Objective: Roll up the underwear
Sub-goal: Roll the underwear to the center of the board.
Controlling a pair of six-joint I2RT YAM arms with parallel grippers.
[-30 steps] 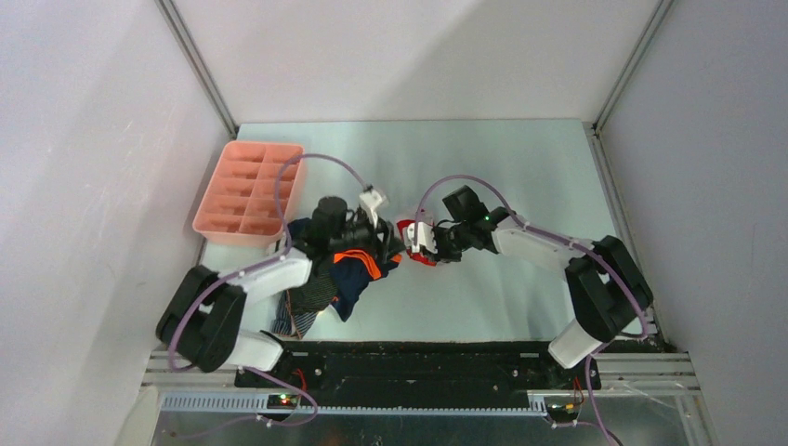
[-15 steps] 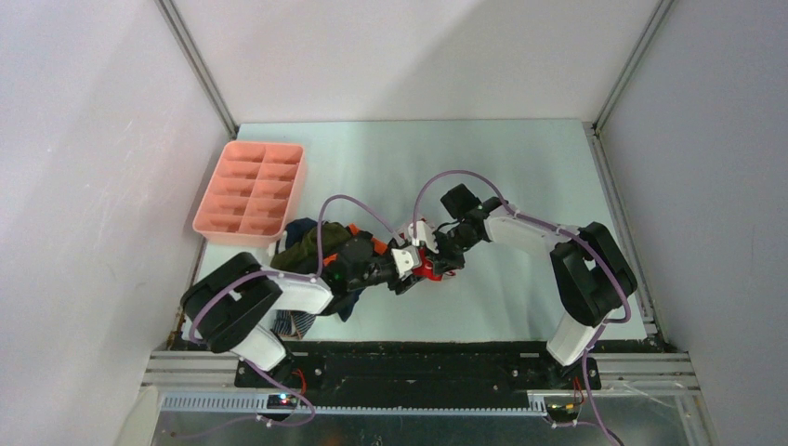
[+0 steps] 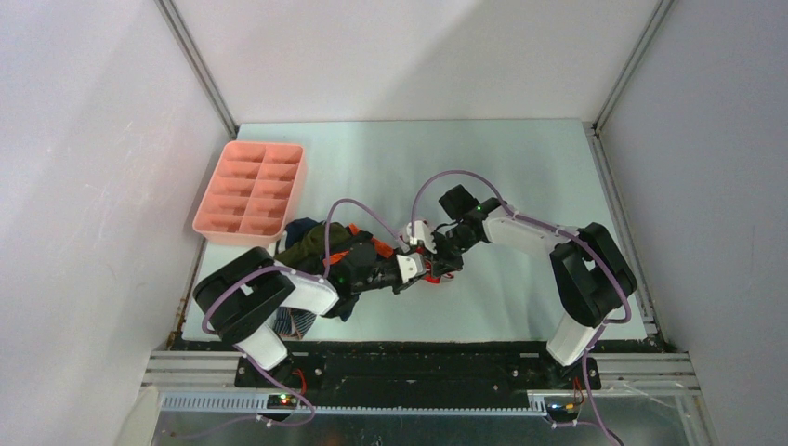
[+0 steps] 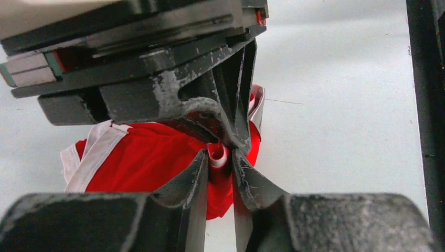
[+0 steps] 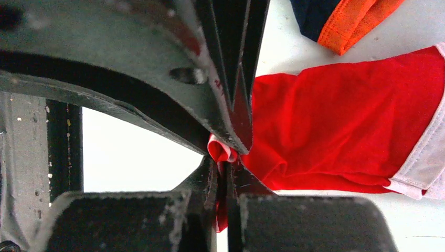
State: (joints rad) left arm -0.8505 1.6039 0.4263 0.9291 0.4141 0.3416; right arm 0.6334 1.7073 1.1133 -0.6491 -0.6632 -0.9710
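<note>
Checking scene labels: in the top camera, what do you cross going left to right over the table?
pink tray → pile of briefs → red briefs → right arm's base

A small red cloth brief [image 4: 152,157] with white bands lies crumpled near the middle of the table [image 3: 520,167]. One side is spread flat, and the other is drawn up into a little red-and-white fold pinched by both the left gripper [image 4: 219,157] and the right gripper [image 5: 225,168]. Just beside it, not touching, lies a navy cloth brief [image 5: 315,10] with orange bands, part of a loose heap where an olive green brief [image 3: 307,243] is bunched at the far side and a dark grey striped brief [image 3: 295,322] pokes out at the near edge.
</note>
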